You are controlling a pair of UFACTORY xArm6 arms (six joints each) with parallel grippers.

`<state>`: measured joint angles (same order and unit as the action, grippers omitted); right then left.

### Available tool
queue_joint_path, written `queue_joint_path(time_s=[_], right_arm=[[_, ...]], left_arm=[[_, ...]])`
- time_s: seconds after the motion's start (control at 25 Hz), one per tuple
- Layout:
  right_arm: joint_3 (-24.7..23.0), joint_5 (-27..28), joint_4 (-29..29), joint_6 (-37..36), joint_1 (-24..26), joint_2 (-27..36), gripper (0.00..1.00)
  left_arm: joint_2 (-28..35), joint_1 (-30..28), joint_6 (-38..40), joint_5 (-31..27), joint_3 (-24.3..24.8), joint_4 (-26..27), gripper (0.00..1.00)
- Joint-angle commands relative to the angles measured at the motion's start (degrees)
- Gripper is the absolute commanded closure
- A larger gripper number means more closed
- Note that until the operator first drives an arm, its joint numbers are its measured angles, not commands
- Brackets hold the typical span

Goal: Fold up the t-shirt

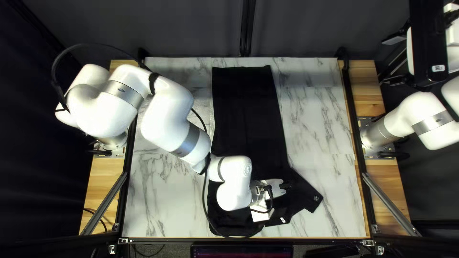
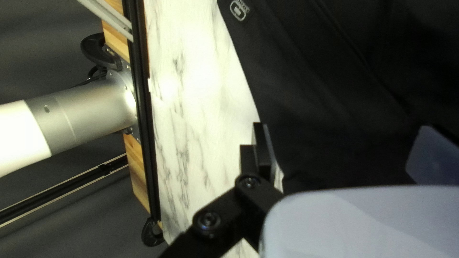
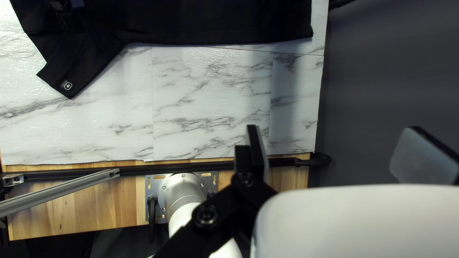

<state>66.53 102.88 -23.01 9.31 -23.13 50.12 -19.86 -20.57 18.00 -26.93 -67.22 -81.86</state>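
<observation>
While my left arm (image 1: 234,179) hides part of the t-shirt (image 1: 246,114), left gripper (image 1: 287,186) and right gripper (image 1: 388,59) have fingers parted wide.

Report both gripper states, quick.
Left gripper: open, fingers spread wide over the black t-shirt, not clamped on it.
Right gripper: open, fingers wide apart, holding nothing.

Framed logo (image 2: 238,10) on the black t-shirt (image 2: 334,71); square-coded label (image 1: 438,68) on the right arm (image 1: 427,28); lettering illegible

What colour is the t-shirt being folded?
The t-shirt is black; the top left view shows it best.
</observation>
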Motion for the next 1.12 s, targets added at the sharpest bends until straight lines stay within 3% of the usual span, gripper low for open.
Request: queue_joint_path(time_s=[0.04,0.12,0.16,0.2,0.28,0.4,0.56,0.64,0.72,1.12], right_arm=[[0.0,0.0,0.0,0.0,0.0,0.0,0.0],[0.0,0.0,0.0,0.0,0.0,0.0,0.0],[0.0,0.0,0.0,0.0,0.0,0.0,0.0],[0.0,0.0,0.0,0.0,0.0,0.0,0.0],[0.0,0.0,0.0,0.0,0.0,0.0,0.0],[0.0,0.0,0.0,0.0,0.0,0.0,0.0],[0.0,0.0,0.0,0.0,0.0,0.0,0.0],[0.0,0.0,0.0,0.0,0.0,0.0,0.0],[0.0,0.0,0.0,0.0,0.0,0.0,0.0],[0.0,0.0,0.0,0.0,0.0,0.0,0.0]], left_arm=[[33.83,-2.02,-17.06,-8.8,22.36,21.1,0.0],[48.07,-2.11,-26.2,-14.91,28.32,31.7,0.0],[51.05,-2.11,-28.01,-16.78,29.16,34.02,0.0],[59.97,-1.77,-33.95,-22.82,31.07,40.51,0.0],[68.26,-0.68,-40.21,-30.34,30.83,47.48,0.0],[75.65,3.06,-47.47,-39.65,27.33,55.51,0.0],[78.6,11.8,-56.37,-46.36,21.26,67.12,0.0],[78.69,19.52,-63.54,-49.79,17.34,76.37,0.0],[78.44,24.84,-66.97,-53.09,14.02,82.26,0.0],[78.4,25.48,-65.44,-53.6,13.4,82.96,0.0]])
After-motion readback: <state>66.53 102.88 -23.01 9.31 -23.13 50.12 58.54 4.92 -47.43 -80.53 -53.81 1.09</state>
